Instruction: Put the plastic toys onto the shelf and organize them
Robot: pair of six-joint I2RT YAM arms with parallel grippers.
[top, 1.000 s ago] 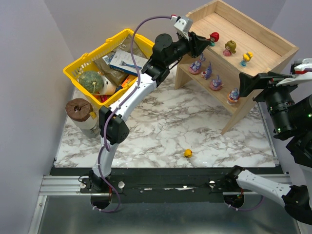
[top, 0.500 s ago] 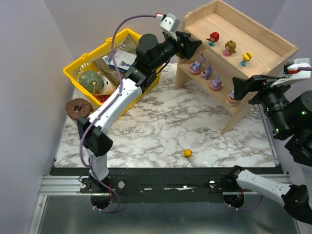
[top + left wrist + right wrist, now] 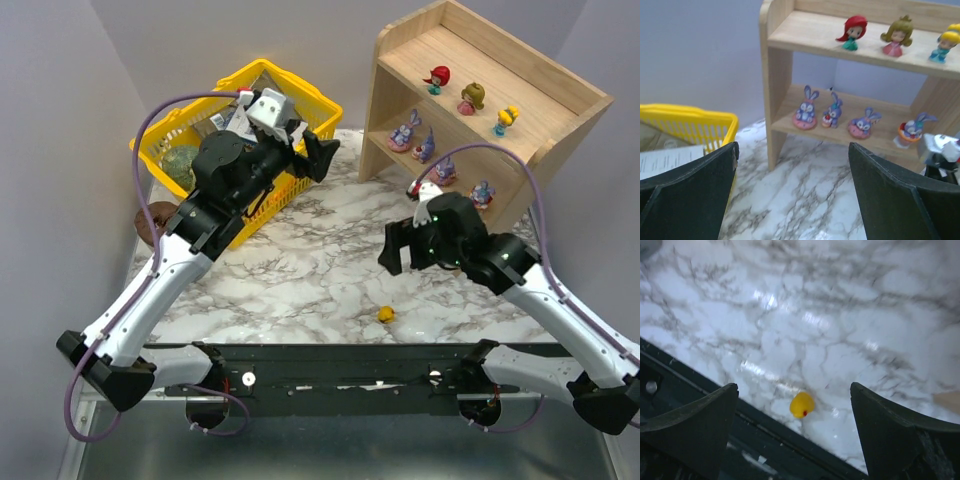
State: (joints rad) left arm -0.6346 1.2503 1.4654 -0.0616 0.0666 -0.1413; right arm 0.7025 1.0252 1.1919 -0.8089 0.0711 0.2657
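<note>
My right jaws gape empty over the worktop (image 3: 840, 330), the yellow toy (image 3: 802, 404) lying below, between them. My left jaws stand wide and empty, the shelf (image 3: 774, 75) straight ahead.

The place was a robot test cell in a laboratory, not a home or a shop. Plain lilac-grey wall panels (image 3: 60, 150) closed in the tabletop (image 3: 330, 250) at the sides and back. The tabletop had a marble-pattern surface. A slotted aluminium rail (image 3: 110, 378) ran along its near edge. Two white-and-black arms were mounted there, the left arm (image 3: 165, 285) and the right arm (image 3: 560, 300). Each trailed an exposed purple cable (image 3: 185, 97). The contents read as staged props:
- a yellow basket (image 3: 300, 87) of groceries;
- a bare wooden shelf (image 3: 375, 120);
- plastic toys (image 3: 472, 98) set in rows on both tiers.
</note>
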